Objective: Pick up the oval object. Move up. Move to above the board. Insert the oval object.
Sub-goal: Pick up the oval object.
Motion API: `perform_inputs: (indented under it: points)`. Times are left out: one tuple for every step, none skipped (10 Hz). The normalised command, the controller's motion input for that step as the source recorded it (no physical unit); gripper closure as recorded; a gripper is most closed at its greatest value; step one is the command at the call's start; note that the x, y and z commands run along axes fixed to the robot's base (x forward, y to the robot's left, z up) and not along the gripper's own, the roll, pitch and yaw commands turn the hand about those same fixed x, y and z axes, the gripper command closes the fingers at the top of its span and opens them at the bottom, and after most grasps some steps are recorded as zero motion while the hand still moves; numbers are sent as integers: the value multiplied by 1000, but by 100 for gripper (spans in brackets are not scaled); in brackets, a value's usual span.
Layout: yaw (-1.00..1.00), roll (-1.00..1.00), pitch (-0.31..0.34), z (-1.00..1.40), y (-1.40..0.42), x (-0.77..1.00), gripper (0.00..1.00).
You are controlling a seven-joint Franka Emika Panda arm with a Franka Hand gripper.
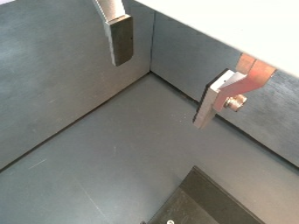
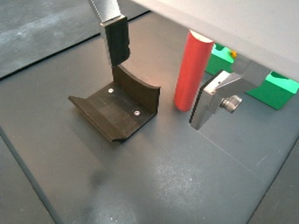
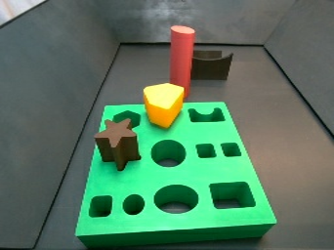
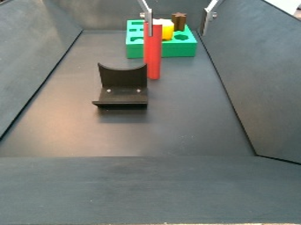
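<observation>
The oval object, a tall red peg [image 2: 191, 70], stands upright on the dark floor, beside the fixture [image 2: 114, 109] and in front of the green board [image 2: 277, 88]. It also shows in both side views [image 3: 183, 54] [image 4: 153, 53]. My gripper [image 2: 162, 92] is open and empty above the floor. The peg stands below the two fingers, not between them. In a side view only the fingertips [image 4: 146, 8] show, above the peg. The board [image 3: 177, 171] lies flat with several cut-out holes.
A yellow-orange block [image 3: 162, 104] and a dark brown star block [image 3: 117, 140] sit in the board. The fixture [image 4: 121, 85] stands on the floor near the peg; its corner shows in a wrist view [image 1: 216, 203]. Grey walls [image 1: 198, 61] enclose the floor.
</observation>
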Motion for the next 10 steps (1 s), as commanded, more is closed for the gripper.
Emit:
perform_inputs:
  points:
    - [0, 27, 0, 0, -137, 0, 0]
    - [-540, -89, -179, 0, -157, -6, 0]
    - [-957, -87, -51, -34, -97, 0, 0]
    - [-997, -89, -79, -71, -31, 0, 0]
    - [-997, -90, -87, -66, -34, 0, 0]
    - [-951, -104, -70, -31, -100, 0, 0]
    - [-709, -47, -77, -191, -283, 174, 0]
    - [-546, -17, -133, -371, -460, 154, 0]
    - [-414, -17, -83, -423, -500, 297, 0]
    - [-469, -81, 0, -240, -357, 406, 0]
